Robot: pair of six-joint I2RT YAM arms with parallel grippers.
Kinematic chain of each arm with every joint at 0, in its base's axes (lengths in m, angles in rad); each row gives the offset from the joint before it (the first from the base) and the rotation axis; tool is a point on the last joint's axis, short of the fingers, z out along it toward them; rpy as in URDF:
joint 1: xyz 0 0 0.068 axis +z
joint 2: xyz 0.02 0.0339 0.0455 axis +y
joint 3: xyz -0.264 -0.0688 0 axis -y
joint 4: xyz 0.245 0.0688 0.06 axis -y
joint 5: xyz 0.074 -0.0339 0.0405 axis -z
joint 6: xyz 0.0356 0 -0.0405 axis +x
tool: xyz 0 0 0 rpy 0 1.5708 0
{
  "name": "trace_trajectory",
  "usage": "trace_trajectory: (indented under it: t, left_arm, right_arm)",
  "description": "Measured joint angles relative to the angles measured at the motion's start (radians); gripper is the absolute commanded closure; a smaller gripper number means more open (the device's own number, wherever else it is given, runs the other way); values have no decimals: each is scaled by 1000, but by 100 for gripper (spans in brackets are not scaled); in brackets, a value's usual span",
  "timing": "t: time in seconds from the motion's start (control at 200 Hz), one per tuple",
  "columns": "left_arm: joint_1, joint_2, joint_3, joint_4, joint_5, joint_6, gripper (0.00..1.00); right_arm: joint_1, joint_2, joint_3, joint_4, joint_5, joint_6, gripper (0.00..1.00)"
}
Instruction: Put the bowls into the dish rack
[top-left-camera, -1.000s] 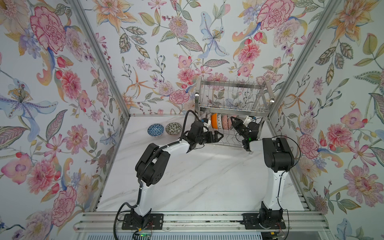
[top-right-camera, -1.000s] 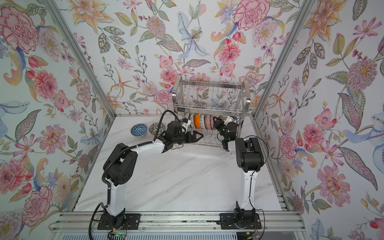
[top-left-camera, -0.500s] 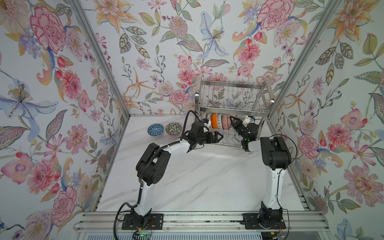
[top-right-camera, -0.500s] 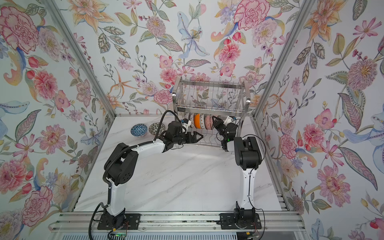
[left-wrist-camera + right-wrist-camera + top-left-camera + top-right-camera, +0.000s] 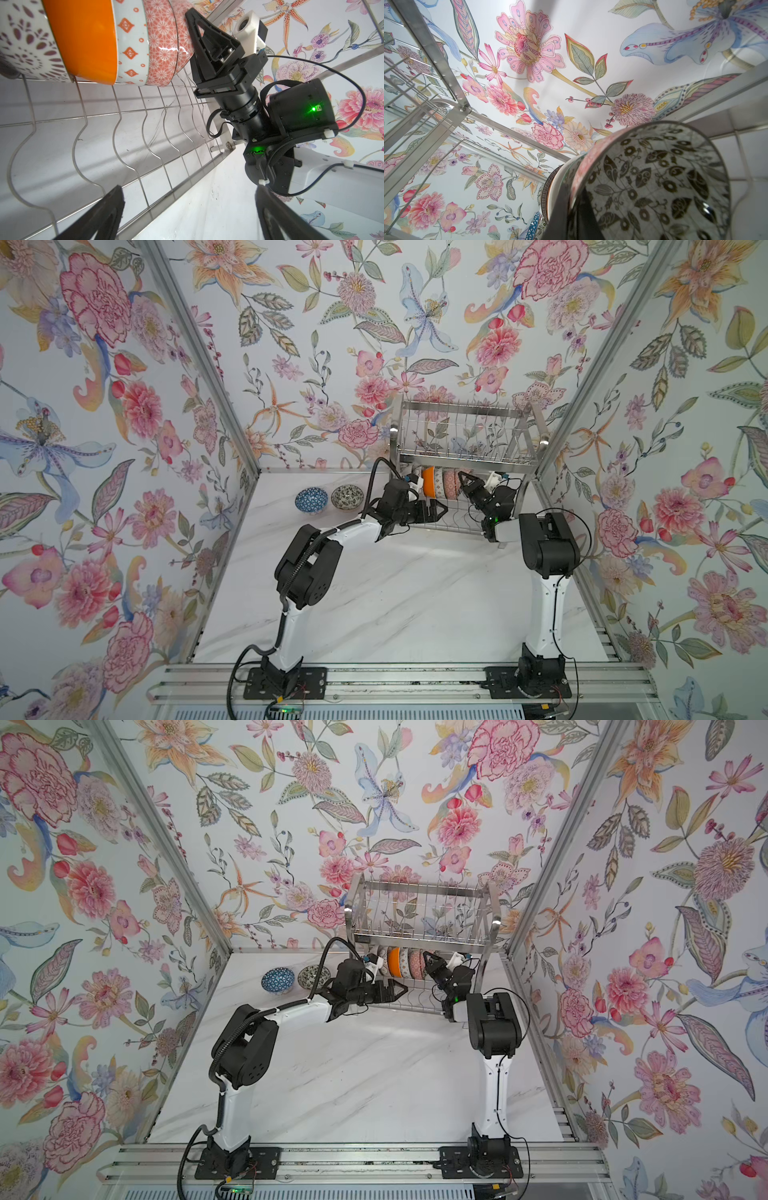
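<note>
Showing bowl (image 5: 654, 182) inside: R wrist and both top views.

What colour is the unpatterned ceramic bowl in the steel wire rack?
The bowl is orange; left wrist view shows it best.

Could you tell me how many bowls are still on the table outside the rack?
2: a blue bowl and a black-and-white bowl, side by side left of the rack; the arms might hide others.

top views: both looking down over white marble desk (image 5: 395, 593) | wrists: left looking closely into shiny steel dish rack (image 5: 182, 184), right past a patterned bowl at flowery wall
</note>
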Motion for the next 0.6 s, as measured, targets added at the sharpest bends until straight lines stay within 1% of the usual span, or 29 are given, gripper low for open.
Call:
trace_trajectory:
  t: [0.135, 0.24, 0.6]
  left_arm:
    - [-1, 13, 23, -19, -1, 4, 1]
    - [-10, 27, 60, -61, -12, 29, 1]
    - [-60, 98, 230, -225, -90, 167, 1]
  right_arm:
    - [0, 18, 6, 12, 0, 4, 98]
    - [0, 18, 7, 12, 1, 3, 98]
    - [-2, 18, 7, 12, 0, 4, 96]
